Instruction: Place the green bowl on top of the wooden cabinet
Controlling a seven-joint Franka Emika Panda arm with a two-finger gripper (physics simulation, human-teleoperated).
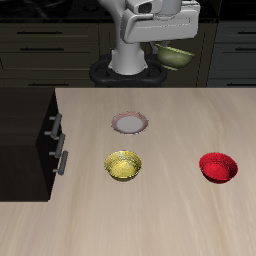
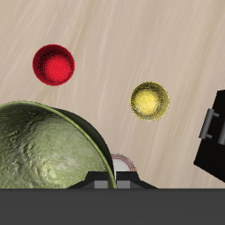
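Green bowl [image 1: 175, 56] held aloft at claw [image 1: 160, 48], high over table's back edge, tilted; mottled inside seen empty in wrist view [image 2: 39, 149]. Claw clenched on bowl rim. Wooden cabinet [image 1: 28, 130] right at table [image 1: 170, 215] side, flat top bare. Yellow speckled bowl [image 1: 123, 166], red bowl [image 1: 218, 167], small plate [image 1: 130, 123] seen empty on table. No readable writing.
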